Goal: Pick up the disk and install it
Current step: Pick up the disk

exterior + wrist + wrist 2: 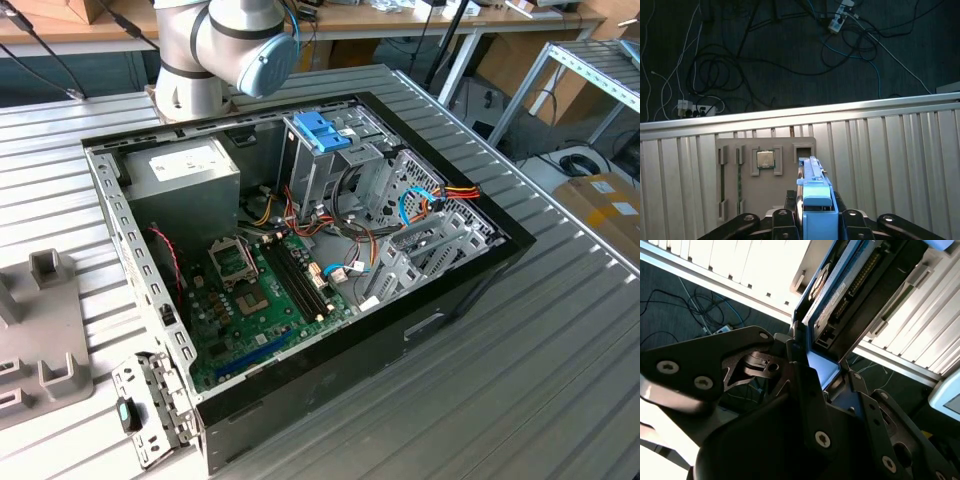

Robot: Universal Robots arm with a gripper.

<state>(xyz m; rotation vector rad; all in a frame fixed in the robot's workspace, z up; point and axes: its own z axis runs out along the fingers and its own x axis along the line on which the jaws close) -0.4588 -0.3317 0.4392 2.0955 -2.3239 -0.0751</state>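
**Disk clamped in the fingers, held out over the worktop**

In both wrist views the gripper [815, 220] has its black fingers [710, 360] closed on the disk [815, 192], pressing on the blue carrier frame from either side. In the second wrist view the disk [840, 295] stands edge-on out of the gripper [810, 375]. Its white label, its dark connector end and the blue frame along one edge all show.

In the first wrist view the disk hangs above the ribbed metal worktop [890, 160], apart from it. Past its tip lies a grey fixture plate [730, 175], flat on the worktop, with a square processor chip [765, 159] seated in one of its recesses. Beyond the worktop's edge is a dark floor with loose cables [790, 50] and a power strip [695, 107].

In the exterior view the arm [220, 45] rises at the far edge of the worktop [560, 380], behind an open computer case [350, 370]. Inside the case are a grey power-supply box [185, 175], a green motherboard [250, 300] and a metal drive cage [330, 170] topped by a blue handle [322, 130].
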